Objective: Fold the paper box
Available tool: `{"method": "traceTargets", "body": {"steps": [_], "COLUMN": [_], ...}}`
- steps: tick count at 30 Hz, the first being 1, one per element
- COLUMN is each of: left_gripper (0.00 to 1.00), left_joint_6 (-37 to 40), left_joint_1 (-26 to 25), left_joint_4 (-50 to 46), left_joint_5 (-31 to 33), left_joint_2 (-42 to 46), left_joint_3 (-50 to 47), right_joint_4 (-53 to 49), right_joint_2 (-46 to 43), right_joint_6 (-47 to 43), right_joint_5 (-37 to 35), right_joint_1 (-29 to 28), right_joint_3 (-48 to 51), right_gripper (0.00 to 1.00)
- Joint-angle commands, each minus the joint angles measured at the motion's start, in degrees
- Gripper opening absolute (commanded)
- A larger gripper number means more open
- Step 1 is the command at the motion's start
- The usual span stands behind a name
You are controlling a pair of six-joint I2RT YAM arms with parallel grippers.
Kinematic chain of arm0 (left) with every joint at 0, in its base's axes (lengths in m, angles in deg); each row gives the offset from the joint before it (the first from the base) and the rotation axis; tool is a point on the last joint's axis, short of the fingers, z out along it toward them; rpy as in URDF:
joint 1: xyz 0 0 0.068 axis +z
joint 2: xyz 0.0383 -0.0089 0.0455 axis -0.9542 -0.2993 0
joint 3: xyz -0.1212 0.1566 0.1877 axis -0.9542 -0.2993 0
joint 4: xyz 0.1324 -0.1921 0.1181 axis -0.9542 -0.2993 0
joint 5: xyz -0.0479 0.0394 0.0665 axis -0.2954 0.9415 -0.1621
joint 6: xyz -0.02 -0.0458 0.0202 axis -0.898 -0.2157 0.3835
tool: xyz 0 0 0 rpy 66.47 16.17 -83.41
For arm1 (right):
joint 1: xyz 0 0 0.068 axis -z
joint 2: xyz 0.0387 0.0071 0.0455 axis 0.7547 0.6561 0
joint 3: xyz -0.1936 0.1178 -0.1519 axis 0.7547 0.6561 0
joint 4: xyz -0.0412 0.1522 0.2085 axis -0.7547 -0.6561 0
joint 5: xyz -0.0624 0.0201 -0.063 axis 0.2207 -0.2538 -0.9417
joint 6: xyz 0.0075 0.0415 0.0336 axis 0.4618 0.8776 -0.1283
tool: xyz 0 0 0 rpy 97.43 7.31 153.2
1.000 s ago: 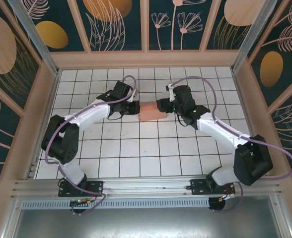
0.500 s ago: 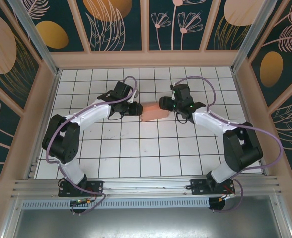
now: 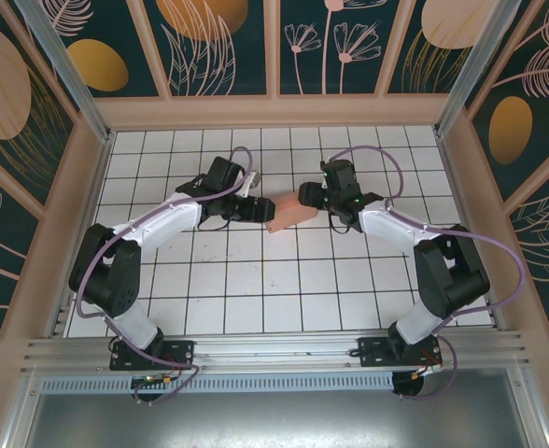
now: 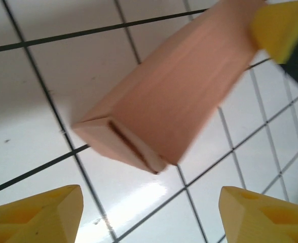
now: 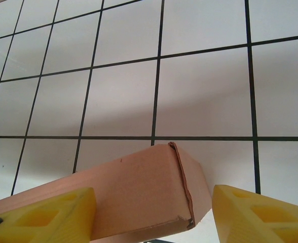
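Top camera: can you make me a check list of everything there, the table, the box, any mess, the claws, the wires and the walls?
Surface: white tiled table with dark grid lines.
Job's things: pink box, folded shut, lying at a slant between the two grippers.
Clutter: nothing seen.
Grippers: left gripper open, its fingers apart from the box's near end; right gripper has the box's other end between its fingers, grip unclear.
Cables: purple cables, looping clear of the box.
Surroundings: walls painted with leaves and flowers; metal rail at the near edge.
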Motion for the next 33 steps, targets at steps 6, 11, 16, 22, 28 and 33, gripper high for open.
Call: {"method": "traceTargets", "body": {"steps": [6, 11, 16, 22, 28, 33], "left_gripper": [0.74, 0.58, 0.49, 0.36, 0.32, 0.30], "left_joint_6": [-8.50, -9.78, -10.51, -10.64, -10.43, -9.76], "left_joint_1": [0.92, 1.61, 1.98, 1.98, 1.99, 1.98], "left_joint_4": [11.33, 12.00, 12.85, 14.25, 14.64, 14.23], "left_joint_5": [-2.56, 1.22, 1.44, -0.01, -0.10, -0.49], "left_joint_2": [1.38, -0.29, -1.91, -4.97, -5.89, -6.27], "left_joint_3": [-2.90, -3.31, -4.02, -6.93, -8.93, -8.69], "right_joint_4": [0.37, 0.56, 0.64, 0.38, 2.77, 5.79], "right_joint_2": [1.00, 1.15, 1.14, 0.85, -1.09, -2.34], "right_joint_6": [0.90, 0.67, 0.72, 0.62, 0.32, 2.70], "right_joint_5": [0.77, 1.94, 2.49, 2.97, 8.03, 11.61], "right_joint_1": [0.65, 1.07, 1.20, 1.24, 2.81, 6.07], "right_joint_3": [1.14, 1.29, 1.31, 0.73, 0.03, 1.46], "right_gripper": [0.61, 0.61, 0.61, 0.61, 0.65, 0.65]}}
